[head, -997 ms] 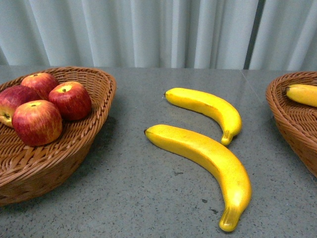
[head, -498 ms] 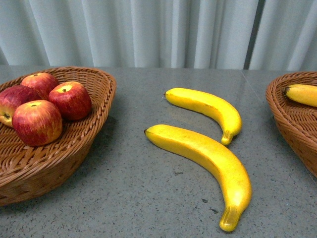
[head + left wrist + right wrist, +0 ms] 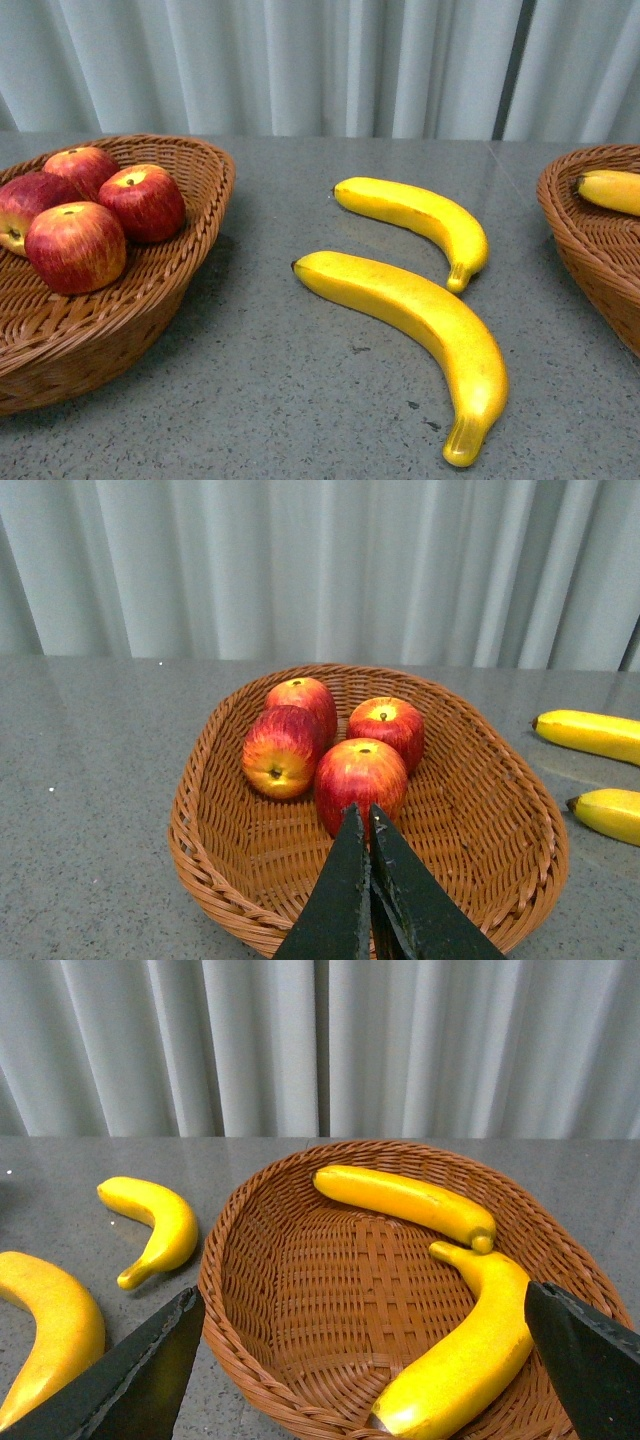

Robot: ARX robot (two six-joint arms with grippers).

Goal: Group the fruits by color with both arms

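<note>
Pinched tight with fingers touching and nothing between them: left gripper (image 3: 361,815). It hangs over the left basket (image 3: 200,780), tips aimed at the nearest apple (image 3: 361,775); no contact visible. There are four apples in that basket, bunched and touching.

Spread wide and empty: right gripper (image 3: 361,1295), with its fingers (image 3: 140,1370) framing the right basket (image 3: 230,1260) in its wrist camera. Two basket bananas lie inside, the straighter one (image 3: 405,1200) by the far rim and the curved one (image 3: 465,1355) nearer the camera. Their ends almost meet.

From the front, neither arm is in shot. The left basket sits at 9 o'clock on the grey table (image 3: 250,400), the right basket at 3 o'clock, cut by the frame edge. Two loose bananas lie between the baskets. The far loose banana (image 3: 415,215) is at about 1 o'clock of centre and the near loose banana (image 3: 410,315) at about 5 o'clock. They are close but not touching, both with stems pointing toward 5 o'clock. A pale curtain (image 3: 300,60) hangs at 12 o'clock.
</note>
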